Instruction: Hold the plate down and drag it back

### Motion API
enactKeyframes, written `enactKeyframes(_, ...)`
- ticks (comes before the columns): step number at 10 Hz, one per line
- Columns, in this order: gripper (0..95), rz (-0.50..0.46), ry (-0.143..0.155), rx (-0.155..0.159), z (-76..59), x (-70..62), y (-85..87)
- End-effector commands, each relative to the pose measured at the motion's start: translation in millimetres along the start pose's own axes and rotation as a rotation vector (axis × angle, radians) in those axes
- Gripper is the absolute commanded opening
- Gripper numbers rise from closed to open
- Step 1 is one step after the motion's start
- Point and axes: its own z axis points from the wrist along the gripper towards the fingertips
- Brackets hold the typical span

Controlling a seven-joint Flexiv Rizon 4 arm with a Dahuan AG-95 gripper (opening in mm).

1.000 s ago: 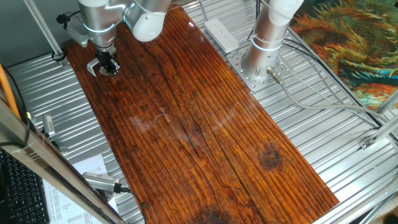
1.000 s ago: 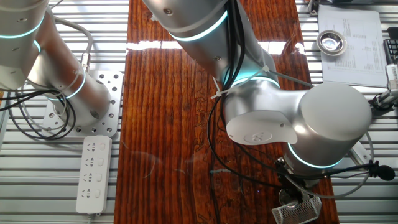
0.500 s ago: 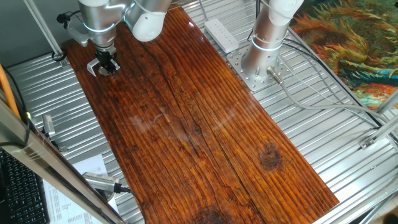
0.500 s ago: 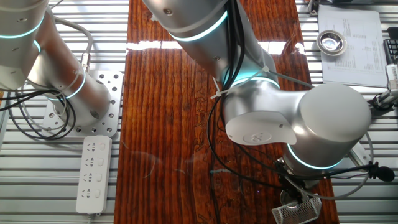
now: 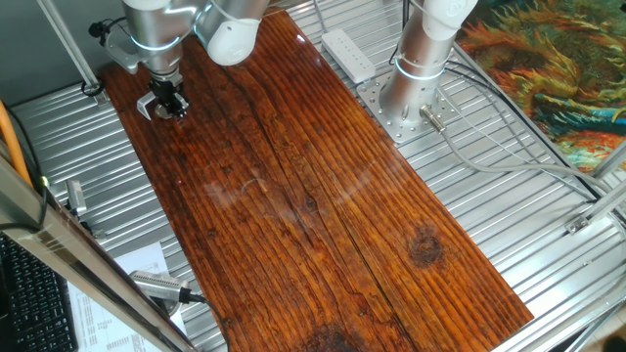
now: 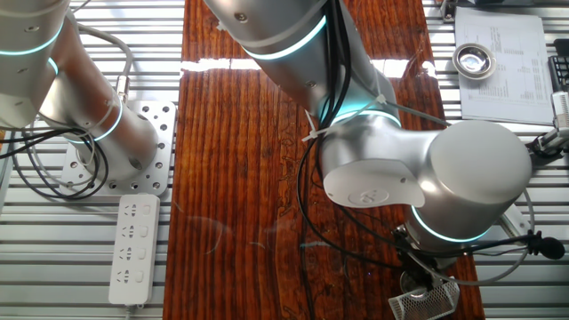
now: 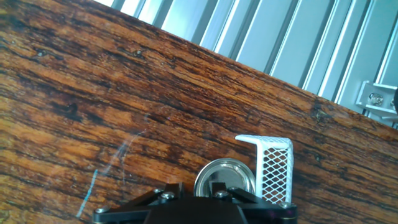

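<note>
At the far corner of the tabletop (image 5: 323, 225), beside two of its edges: the claw (image 5: 170, 106) is seen pressed down close to the wood.

Tabletop: a long plank of dark reddish wood, laid over a ribbed metal frame (image 5: 509, 205); the ribbed metal is seen past the wood edge in the hand view.

Open room: the greater part of the plank's length is shown bare, stretching away from the claw toward the near end in one fixed view.

Edges: in the hand view the plank's edge is seen running diagonally just beyond the plate (image 7: 224, 180); only a narrow strip of wood is left between them.

Plate: a round disc with a bright rim, lying flat on the wood; its near part is covered by the claw's black body (image 7: 193, 208).

Plate relative to claw: under the claw tip, off to the right of its centre in the hand view; whether they touch cannot be told.

Bracket (image 7: 271, 163): a white mesh-sided angled piece, standing just beside the plate, on the side toward the edge.

Claw state: the fingers are only slightly apart.

Other fixed view: the arm's large silver joint (image 6: 462, 178) is shown above the claw, which is mostly hidden.
</note>
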Motion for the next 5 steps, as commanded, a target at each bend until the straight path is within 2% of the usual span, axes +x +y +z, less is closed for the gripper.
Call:
enactKeyframes(1,19.0,0.0,0.0,0.001,-0.1,0.2,0.1)
enactKeyframes(2,19.0,0.001,0.001,0.002,-0.1,0.3,0.1)
enactKeyframes(3,0.0,0.001,0.001,0.002,-0.1,0.3,0.1)
enactKeyframes(5,0.0,0.002,0.001,0.002,0.0,0.3,0.0)
